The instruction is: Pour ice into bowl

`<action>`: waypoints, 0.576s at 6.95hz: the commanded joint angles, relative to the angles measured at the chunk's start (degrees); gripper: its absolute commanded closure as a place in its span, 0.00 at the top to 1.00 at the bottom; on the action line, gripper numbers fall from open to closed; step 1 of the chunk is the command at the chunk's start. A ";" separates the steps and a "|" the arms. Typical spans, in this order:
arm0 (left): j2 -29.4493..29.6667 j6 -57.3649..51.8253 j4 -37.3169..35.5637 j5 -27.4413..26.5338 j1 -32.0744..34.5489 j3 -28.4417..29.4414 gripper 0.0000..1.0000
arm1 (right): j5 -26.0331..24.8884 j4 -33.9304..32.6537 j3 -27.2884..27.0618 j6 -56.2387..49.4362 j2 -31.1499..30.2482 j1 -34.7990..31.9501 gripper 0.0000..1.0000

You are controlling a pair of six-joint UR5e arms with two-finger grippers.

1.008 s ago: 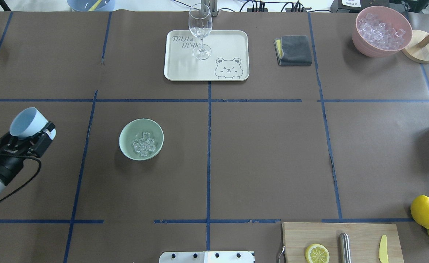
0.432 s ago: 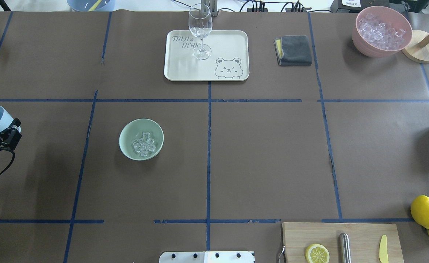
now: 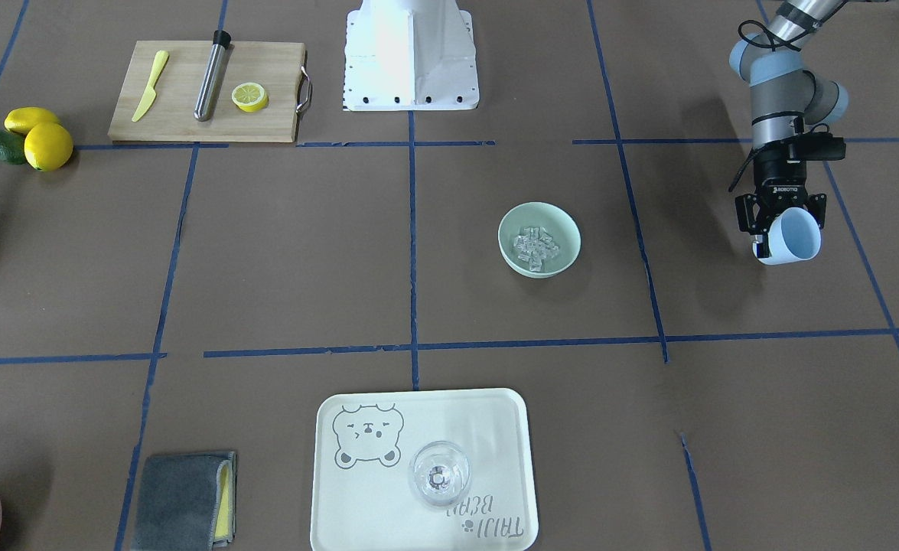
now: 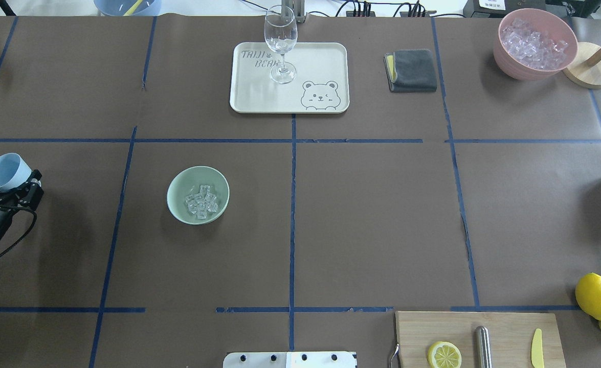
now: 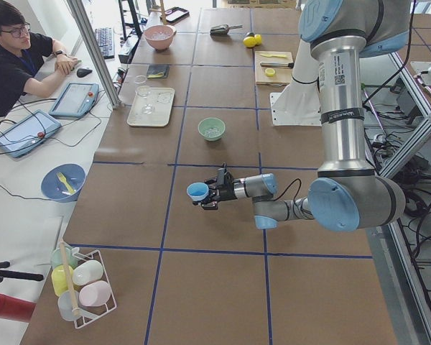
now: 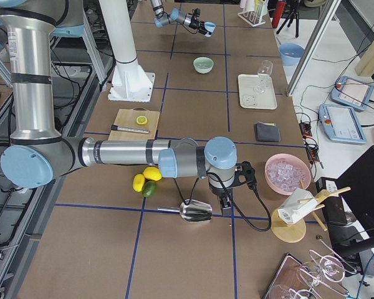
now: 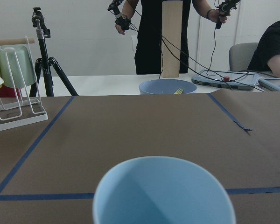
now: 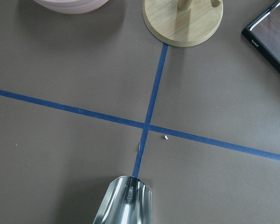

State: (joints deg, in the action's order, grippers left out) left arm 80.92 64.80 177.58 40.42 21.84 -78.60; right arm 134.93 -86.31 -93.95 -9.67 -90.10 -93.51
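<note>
The pale mint-green bowl stands left of the table's centre and holds a small heap of clear ice cubes; bowl and ice also show in the front view. My left gripper is shut on a pale blue cup at the far left edge, well clear of the bowl. The cup looks empty inside and is roughly upright with its mouth facing up. The right gripper is well above the table's right end beside a metal scoop; I cannot tell its grip.
A cream tray with a wine glass stands at the back centre. A grey cloth, a pink container of ice and a wooden stand are at the back right. A cutting board and lemons are at the front right.
My left gripper carried the blue cup left, away from the bowl, then came back a little to the right. The bowl and its ice have not moved.
</note>
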 commanded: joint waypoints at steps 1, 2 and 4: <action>1.26 0.67 0.04 -0.25 -0.13 1.08 0.00 | -0.02 0.00 0.00 0.08 0.36 0.00 1.00; 1.26 0.68 0.04 -0.34 -0.13 1.26 0.00 | -0.02 0.00 0.09 0.09 0.36 0.00 1.00; 1.44 0.59 0.04 -0.34 -0.48 1.61 0.41 | -0.20 0.00 0.09 0.09 0.71 0.00 1.00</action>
State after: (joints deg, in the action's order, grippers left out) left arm 82.21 65.41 177.58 40.09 21.50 -77.17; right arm 134.83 -86.31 -93.88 -9.58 -89.58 -93.52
